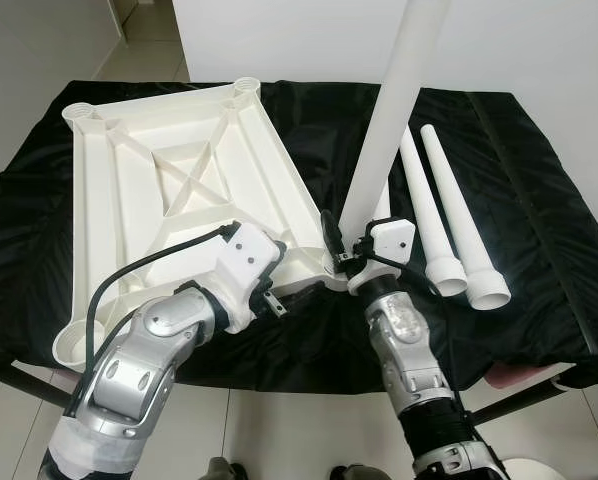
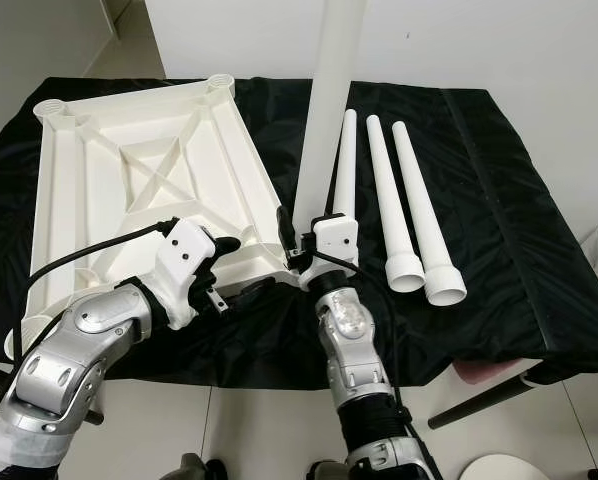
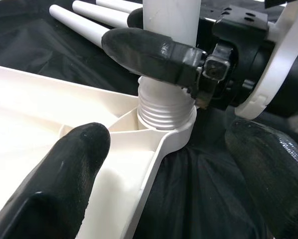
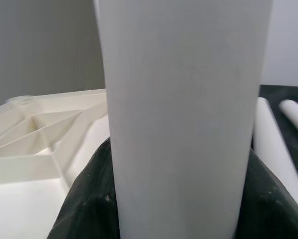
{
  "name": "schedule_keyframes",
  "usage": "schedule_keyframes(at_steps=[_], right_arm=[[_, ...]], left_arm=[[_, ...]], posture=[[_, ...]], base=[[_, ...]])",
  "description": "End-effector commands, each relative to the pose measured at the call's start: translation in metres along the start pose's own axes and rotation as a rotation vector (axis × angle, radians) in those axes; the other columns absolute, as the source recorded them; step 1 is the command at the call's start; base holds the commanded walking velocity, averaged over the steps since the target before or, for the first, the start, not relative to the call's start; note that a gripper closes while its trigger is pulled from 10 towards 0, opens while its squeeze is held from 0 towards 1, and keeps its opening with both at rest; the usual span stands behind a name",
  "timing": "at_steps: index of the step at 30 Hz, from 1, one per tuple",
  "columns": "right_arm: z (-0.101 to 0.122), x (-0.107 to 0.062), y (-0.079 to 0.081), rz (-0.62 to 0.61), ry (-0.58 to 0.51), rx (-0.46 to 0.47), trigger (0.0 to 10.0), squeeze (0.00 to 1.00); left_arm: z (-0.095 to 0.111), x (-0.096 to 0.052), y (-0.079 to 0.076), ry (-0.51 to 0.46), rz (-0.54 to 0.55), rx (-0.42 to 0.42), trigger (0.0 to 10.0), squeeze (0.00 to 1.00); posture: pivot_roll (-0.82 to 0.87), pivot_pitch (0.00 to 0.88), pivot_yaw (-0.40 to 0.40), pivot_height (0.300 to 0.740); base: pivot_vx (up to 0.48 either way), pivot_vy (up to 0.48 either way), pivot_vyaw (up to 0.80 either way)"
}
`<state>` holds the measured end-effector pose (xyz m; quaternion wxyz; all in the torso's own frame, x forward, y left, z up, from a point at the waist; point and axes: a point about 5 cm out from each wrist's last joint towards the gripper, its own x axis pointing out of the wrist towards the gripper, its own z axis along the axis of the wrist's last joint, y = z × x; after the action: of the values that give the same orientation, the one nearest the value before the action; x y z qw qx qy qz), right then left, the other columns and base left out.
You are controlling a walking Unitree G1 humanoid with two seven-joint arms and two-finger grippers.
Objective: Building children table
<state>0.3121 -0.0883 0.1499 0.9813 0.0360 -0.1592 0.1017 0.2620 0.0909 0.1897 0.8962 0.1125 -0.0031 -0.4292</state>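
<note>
I have the right claw (image 1: 341, 250) closed around the leg (image 1: 394, 110) low down, just above its threaded end, and the leg stands upright in the corner socket (image 3: 176, 130) of the top (image 1: 169, 190). The top lies upside down on the counter (image 1: 539, 220), ribs up, and this socket is the corner nearest both claws. From the left wrist, several thread turns sit above the socket rim, so I judge the leg is started but not yet screwed home.

My left claw (image 1: 269, 300) is spread wide and holds nothing. One finger (image 3: 54, 184) hovers over the top's inner face beside the socket, the other hangs off the edge over the black cloth (image 1: 539, 300), so the rim sits between them.

To do this well I'd keep the leg plumb while turning, since a tilt would likely cross the plastic threads. I'd turn in short strokes, regrip low each time, and watch the left wrist view until the exposed threads vanish into the socket. The left claw should close on or press the rim so the top doesn't spin with the leg.

Three spare legs (image 2: 419, 230) lie side by side on the cloth beyond the right claw, well clear of the work.
</note>
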Motion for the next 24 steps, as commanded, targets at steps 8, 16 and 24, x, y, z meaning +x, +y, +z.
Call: schedule_keyframes(at_steps=[8, 16, 24], right_arm=[[-0.032, -0.025, -0.011, -0.18, 0.152, -0.027, 10.0, 0.0], [-0.029, -0.027, -0.015, -0.229, 0.132, -0.026, 10.0, 0.0], [-0.029, -0.029, -0.026, -0.314, 0.135, -0.062, 10.0, 0.0]], left_arm=[[-0.002, 0.0, -0.001, 0.002, 0.03, 0.011, 10.0, 0.0], [-0.002, 0.0, -0.001, 0.001, 0.031, 0.013, 10.0, 0.0], [-0.002, 0.0, -0.002, 0.0, 0.037, 0.014, 10.0, 0.0]], posture=[[-0.06, 0.105, 0.029, 0.74], [-0.05, 0.096, 0.026, 0.74], [-0.06, 0.089, 0.019, 0.74]], base=[[0.0, 0.0, 0.0], [0.0, 0.0, 0.0], [0.0, 0.0, 0.0]])
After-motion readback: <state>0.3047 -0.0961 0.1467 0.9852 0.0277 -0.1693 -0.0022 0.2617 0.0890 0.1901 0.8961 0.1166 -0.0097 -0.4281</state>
